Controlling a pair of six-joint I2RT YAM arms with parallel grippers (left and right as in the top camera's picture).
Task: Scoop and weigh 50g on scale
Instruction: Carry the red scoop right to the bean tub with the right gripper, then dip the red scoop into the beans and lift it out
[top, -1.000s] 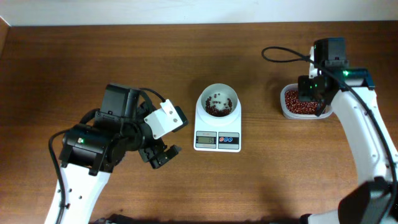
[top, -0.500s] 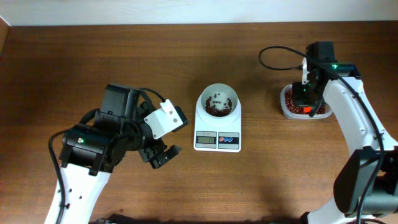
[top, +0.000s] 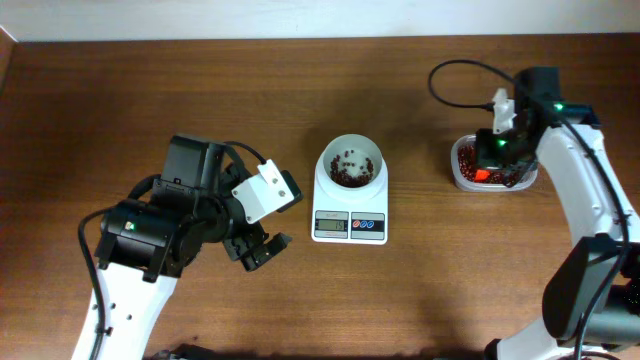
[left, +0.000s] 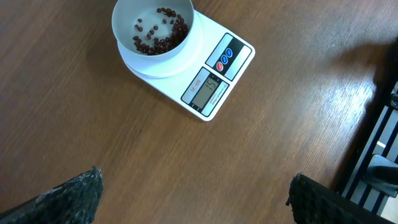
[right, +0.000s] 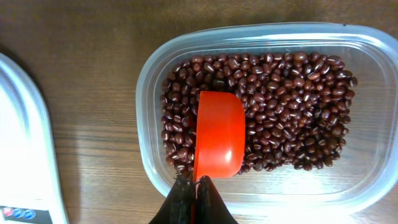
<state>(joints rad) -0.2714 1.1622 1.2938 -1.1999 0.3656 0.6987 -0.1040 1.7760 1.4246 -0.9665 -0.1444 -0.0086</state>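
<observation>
Right fingers (right: 214, 208) lowered over tub (right: 149, 81), pinching red scoop (right: 219, 134) in beans (right: 292, 112)

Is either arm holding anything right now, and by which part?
The fingers of the right gripper pinch the red scoop by its handle end, over the beans. The left gripper is open, holding nothing.

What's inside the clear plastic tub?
Lots of red-brown beans fill the tub, and a red scoop, pinched by the right hand, lies among them. The scoop covers whatever lies beneath it.
</observation>
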